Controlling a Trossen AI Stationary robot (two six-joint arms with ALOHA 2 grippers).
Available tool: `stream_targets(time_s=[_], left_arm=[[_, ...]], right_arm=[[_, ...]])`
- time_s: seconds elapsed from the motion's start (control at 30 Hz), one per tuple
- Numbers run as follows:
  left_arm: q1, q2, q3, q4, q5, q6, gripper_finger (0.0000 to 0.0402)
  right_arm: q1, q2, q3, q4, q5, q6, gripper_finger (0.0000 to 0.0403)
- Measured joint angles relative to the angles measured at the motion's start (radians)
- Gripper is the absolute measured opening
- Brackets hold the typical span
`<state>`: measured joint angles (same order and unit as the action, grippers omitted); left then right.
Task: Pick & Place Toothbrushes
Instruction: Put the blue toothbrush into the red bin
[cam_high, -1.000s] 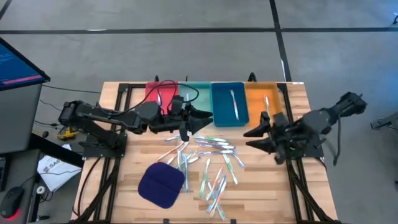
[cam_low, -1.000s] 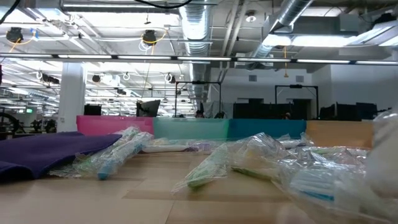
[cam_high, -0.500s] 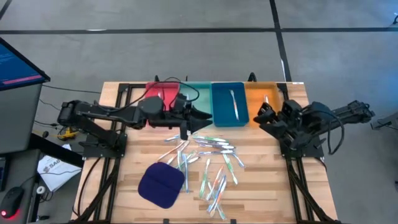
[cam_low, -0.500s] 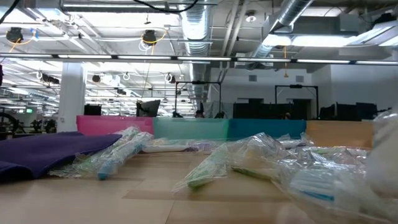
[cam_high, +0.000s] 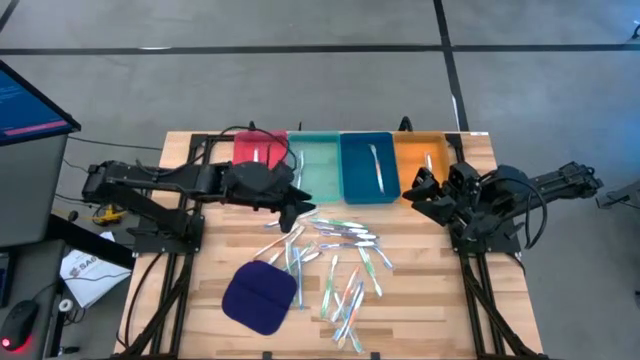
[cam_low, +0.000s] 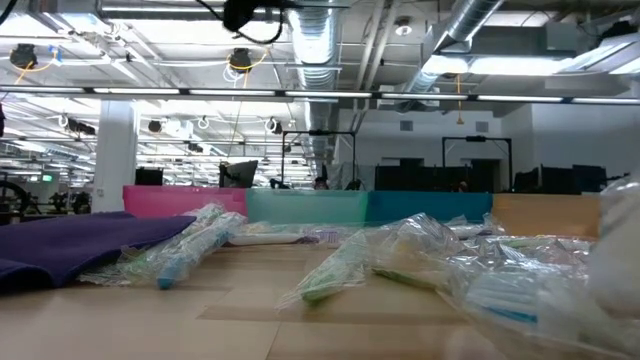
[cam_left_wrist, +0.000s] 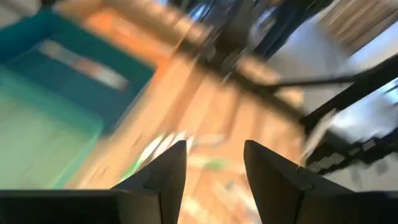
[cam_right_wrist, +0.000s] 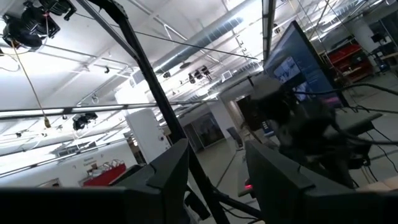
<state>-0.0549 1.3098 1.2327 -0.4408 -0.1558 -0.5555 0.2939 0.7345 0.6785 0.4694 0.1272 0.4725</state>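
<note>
Several toothbrushes (cam_high: 338, 262) in clear wrappers lie scattered on the wooden table's middle; the low view shows them close up (cam_low: 345, 265). Single ones lie in the blue tray (cam_high: 367, 167), the orange tray (cam_high: 420, 160) and the red tray (cam_high: 258, 150). My left gripper (cam_high: 296, 208) hangs well above the pile's far left end, tipped down; its fingers stand open (cam_left_wrist: 214, 165) with nothing between them. My right gripper (cam_high: 412, 190) hovers by the orange tray's near end, pointing slightly above level, open (cam_right_wrist: 214, 165) with nothing between its fingers.
A teal tray (cam_high: 318, 165) stands between the red and blue ones along the far edge. A dark blue cloth pad (cam_high: 258, 295) lies at the near left, seen in the low view (cam_low: 80, 245). A monitor (cam_high: 30, 105) stands off the table's left.
My left gripper has drawn back from the teal tray toward the near left, sunk and tipped downward over the pile's far end. My right gripper has moved toward the far edge, beside the orange tray, and tipped upward. The toothbrushes have stayed where they were.
</note>
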Motion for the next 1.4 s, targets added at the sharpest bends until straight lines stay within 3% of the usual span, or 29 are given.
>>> stream_targets(time_s=[0.13, 0.33, 0.5, 0.6, 0.9, 1.13, 1.4], left_arm=[[0.004, 0.023, 0.000, -0.141, 0.006, 0.009, 0.0154], [-0.046, 0.109, 0.000, -0.182, 0.156, 0.020, 0.0154], [-0.137, 0.199, -0.002, -0.185, 0.314, -0.148, 0.0154], [-0.180, 0.247, -0.002, -0.167, 0.384, -0.254, 0.0154], [-0.185, 0.307, -0.002, -0.113, 0.426, -0.747, 0.0154], [-0.167, 0.310, -0.002, -0.094, 0.402, -0.868, 0.0154], [-0.169, 0.396, -0.051, -0.101, 0.402, -0.876, 0.0154]], right_arm=[[0.000, 0.000, 0.000, -0.001, 0.000, 0.000, 0.0156], [-0.002, 0.000, 0.000, -0.064, 0.001, 0.000, 0.0156], [0.014, 0.000, 0.000, -0.090, 0.001, 0.012, 0.0156], [0.029, 0.000, 0.000, -0.094, 0.001, 0.117, 0.0156], [0.033, 0.006, 0.000, -0.104, 0.001, 0.175, 0.0156], [0.032, 0.011, 0.000, -0.094, 0.001, 0.190, 0.0156], [0.033, 0.011, 0.000, -0.095, 0.001, 0.210, 0.0156]])
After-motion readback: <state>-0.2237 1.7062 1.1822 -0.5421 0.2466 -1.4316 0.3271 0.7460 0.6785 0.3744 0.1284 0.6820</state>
